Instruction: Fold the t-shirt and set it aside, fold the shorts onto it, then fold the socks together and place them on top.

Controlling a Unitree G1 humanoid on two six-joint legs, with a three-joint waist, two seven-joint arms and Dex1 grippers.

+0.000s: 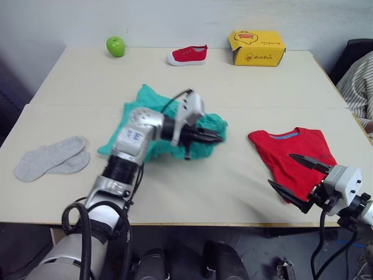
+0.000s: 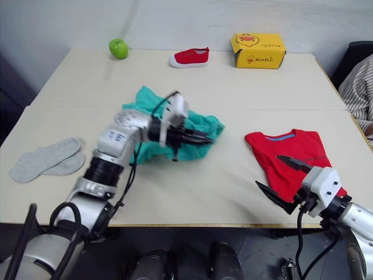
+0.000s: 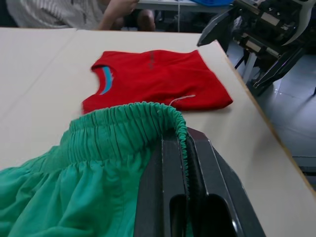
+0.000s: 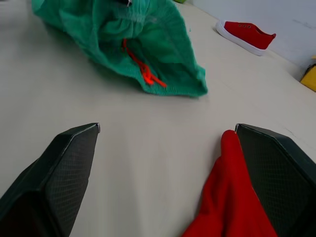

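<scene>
The red t-shirt (image 1: 291,153) lies folded at the table's right, blue neck label toward the far side. The teal-green shorts (image 1: 175,125) lie bunched in the middle of the table. My left gripper (image 1: 214,137) is shut on their gathered waistband (image 3: 143,116) at the edge nearest the shirt. At the table's front right edge my right gripper (image 1: 300,181) stands open, one finger over the shirt's near corner (image 4: 227,197), nothing held. The two grey socks (image 1: 51,157) lie side by side at the left.
Along the far edge sit a green apple (image 1: 115,46), a small red shoe (image 1: 187,55) and a yellow box (image 1: 256,48). A person's striped sleeve (image 1: 358,87) shows at the right. Bare tabletop (image 1: 233,186) lies between shorts and shirt.
</scene>
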